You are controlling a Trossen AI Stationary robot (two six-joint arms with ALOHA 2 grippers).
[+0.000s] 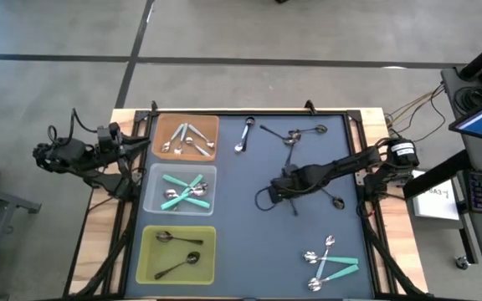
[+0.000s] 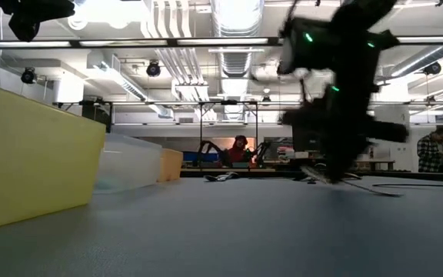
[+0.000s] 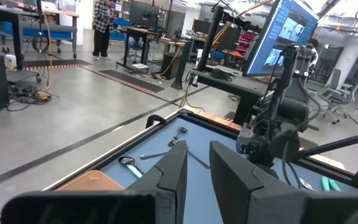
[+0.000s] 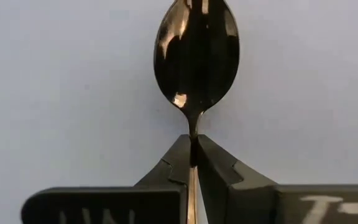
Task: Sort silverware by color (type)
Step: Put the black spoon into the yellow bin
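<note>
Right claw (image 4: 193,152) clamped on dark blackish metal spoon's (image 4: 196,59) neck, right of clear square tray (image 1: 180,189). Left claw (image 3: 197,168) seemingly slightly apart, empty.

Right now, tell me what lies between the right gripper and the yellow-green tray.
Nothing: in the high view, bare dark mat runs from the right gripper, shut on a dark spoon, to the yellow-green tray.

Blue-grey table (image 1: 249,251), three trays (image 1: 179,191), scattered spoons (image 1: 330,261)

the dark spoon (image 4: 196,59) loses its handle between the jaws, bowl tip cut off.
</note>
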